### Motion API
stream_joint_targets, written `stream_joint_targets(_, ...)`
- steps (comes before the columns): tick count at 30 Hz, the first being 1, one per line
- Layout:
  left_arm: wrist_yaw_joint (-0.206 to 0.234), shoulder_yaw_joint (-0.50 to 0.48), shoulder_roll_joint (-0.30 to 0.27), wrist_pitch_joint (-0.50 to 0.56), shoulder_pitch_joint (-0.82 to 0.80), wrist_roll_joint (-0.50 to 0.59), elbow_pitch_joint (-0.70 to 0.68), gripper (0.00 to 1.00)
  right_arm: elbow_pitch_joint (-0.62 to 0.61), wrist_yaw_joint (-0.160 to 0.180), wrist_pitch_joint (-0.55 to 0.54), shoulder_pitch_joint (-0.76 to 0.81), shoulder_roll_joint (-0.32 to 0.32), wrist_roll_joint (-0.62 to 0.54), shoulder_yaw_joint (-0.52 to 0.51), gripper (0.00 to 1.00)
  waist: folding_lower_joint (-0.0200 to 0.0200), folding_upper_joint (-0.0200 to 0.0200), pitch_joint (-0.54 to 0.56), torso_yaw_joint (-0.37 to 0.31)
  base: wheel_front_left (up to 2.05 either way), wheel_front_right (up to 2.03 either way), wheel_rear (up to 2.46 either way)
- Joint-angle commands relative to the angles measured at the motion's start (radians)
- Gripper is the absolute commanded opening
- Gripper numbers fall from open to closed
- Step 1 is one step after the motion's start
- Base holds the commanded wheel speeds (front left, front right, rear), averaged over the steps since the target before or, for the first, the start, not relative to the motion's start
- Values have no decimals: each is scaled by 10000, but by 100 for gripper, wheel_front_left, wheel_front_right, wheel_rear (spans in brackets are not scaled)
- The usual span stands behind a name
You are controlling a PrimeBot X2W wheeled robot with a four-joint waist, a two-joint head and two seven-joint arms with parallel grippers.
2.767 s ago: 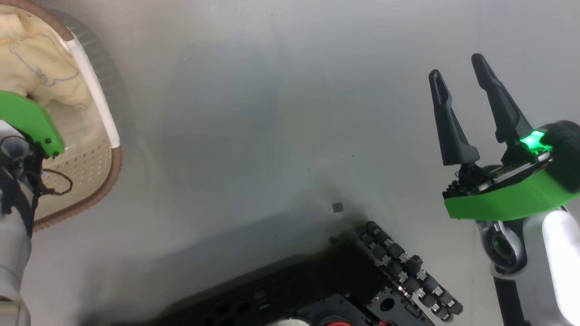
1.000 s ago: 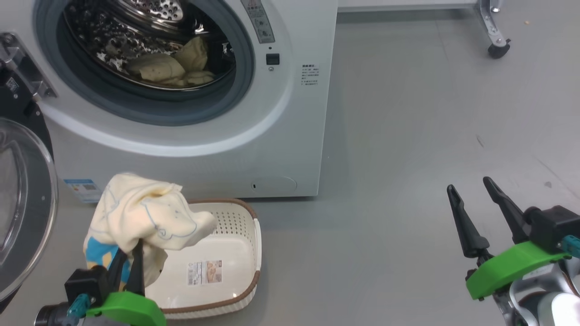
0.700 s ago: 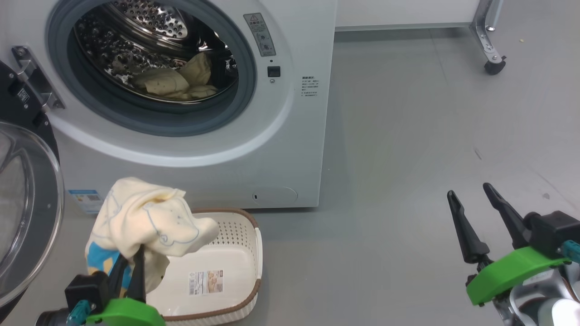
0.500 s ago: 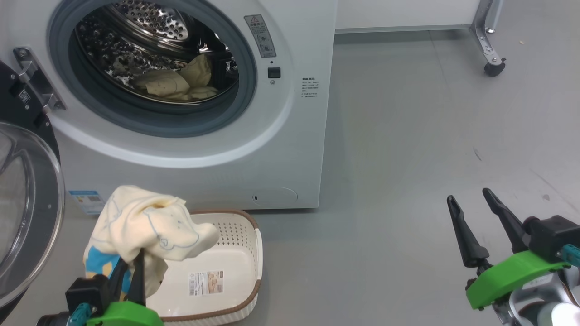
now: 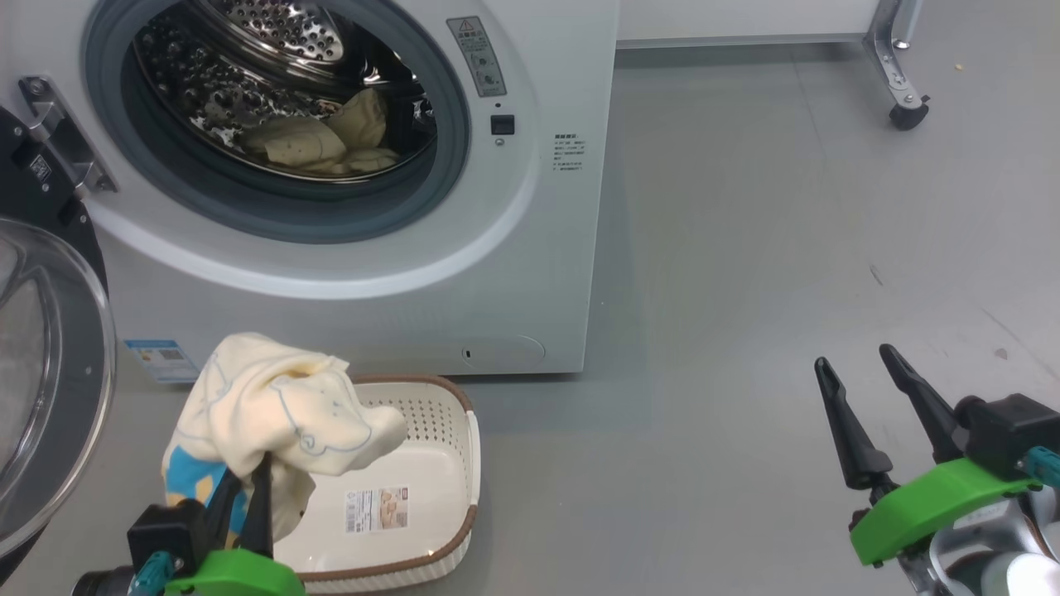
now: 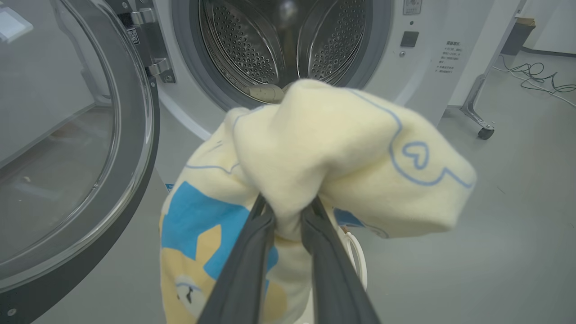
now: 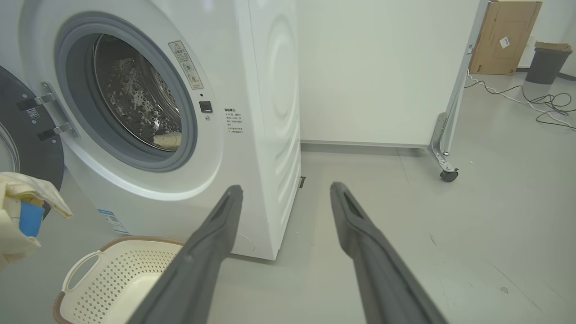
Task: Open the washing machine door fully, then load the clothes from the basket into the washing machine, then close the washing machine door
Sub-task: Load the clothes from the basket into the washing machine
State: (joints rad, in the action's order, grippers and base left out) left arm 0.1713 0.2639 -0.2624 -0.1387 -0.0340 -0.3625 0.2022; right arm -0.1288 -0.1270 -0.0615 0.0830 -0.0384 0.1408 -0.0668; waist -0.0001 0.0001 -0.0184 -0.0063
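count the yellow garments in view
3: one garment pinched in the left gripper over the basket, two garments bunched in the washing machine drum, though that heap may hide more.

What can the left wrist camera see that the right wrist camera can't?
Left wrist view's extras: the left gripper pinched shut on a yellow garment, its bear print, and the door glass up close.

Right wrist view's extras: the right gripper, open and empty, the basket with its holey inside, and the washing machine side wall.

Both share: the open drum with pale clothing inside, the open door, and the held garment.
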Motion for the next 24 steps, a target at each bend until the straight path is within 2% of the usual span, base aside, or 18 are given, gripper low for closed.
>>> stream_joint_targets(1,31,-379,-255,-85,-598,-13,-317,0,-326,-37,67,-389,-118,35,202,100,1,-1,-7,4,0,0,0)
stream_joint_targets(14,-141,-233,-190,6,-1540,-126,140,0,-401,-37,124,-603,-118,63,336,100,1,-1,-531,-75,0,0,0)
stream_joint_targets(20,-526,-306,-210,430,-2548,-522,919,0,-434,-37,194,-932,-118,89,579,100,1,-1,-1223,-378,0,0,0)
stream_joint_targets(24,-759,-397,-299,797,-3621,-724,1567,0,-493,-37,263,-1279,-118,104,629,100,1,-1,-2061,-566,0,0,0)
